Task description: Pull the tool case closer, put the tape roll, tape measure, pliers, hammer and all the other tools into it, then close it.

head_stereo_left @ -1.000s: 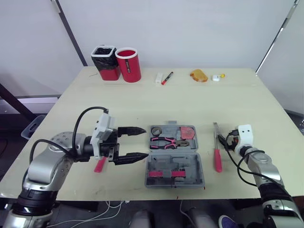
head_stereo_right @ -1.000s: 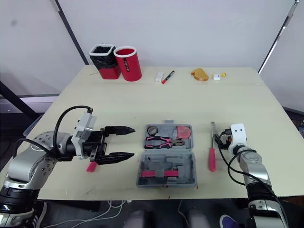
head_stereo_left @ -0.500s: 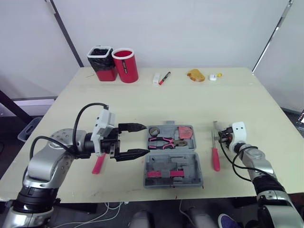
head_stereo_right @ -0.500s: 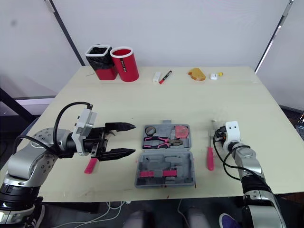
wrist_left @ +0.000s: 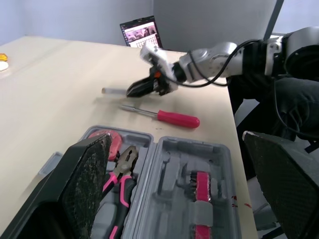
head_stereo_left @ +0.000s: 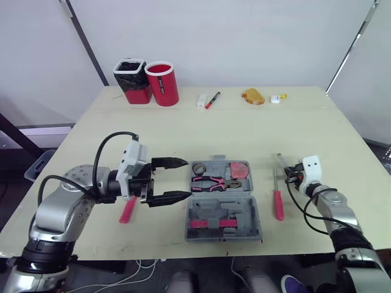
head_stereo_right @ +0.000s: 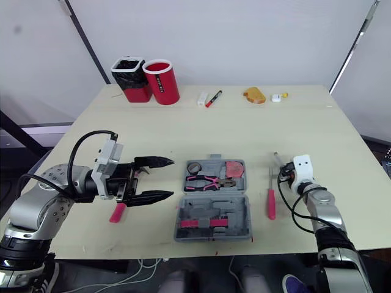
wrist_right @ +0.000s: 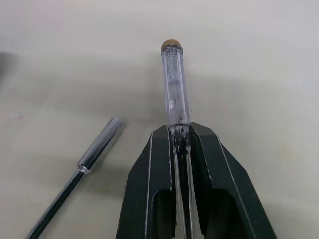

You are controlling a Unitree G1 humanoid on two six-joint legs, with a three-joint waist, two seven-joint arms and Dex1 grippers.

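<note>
At the left, a red-handled tool (head_stereo_left: 127, 209) lies on the table (head_stereo_left: 244, 128) under the left forearm, its long axis running near to far, untouched. Just right of it the left gripper (head_stereo_left: 187, 179) hangs with its jaws spread wide and nothing between them, fingertips pointing right at the left edge of the tool case (head_stereo_left: 247, 213) and stopping just short of it; whether they touch the rim I cannot tell. The case sits open in the middle of the table near the front edge, its far half already holding the pliers (head_stereo_left: 212, 181) and its near half showing moulded slots. Right of the case, and apart from it, the screwdriver (head_stereo_left: 278, 205) lies near to far with its red handle toward the near edge and its shaft pointing away. Rightmost, the right gripper (wrist_right: 179, 130) is clamped on the near end of a clear tester pen (wrist_right: 174, 94), whose barrel sticks out beyond the fingertips, pointing far and slightly left, low over the table just beside the screwdriver's shaft tip. The relation that matters for the coming move is this: the case lies to the left and a little nearer than the held pen, with the screwdriver between them, so I judge the right arm must carry the pen leftward over the screwdriver and turn its long axis to match a free slot. The right arm is the one holding it; the left is nearer the case, placed to steady it.
</note>
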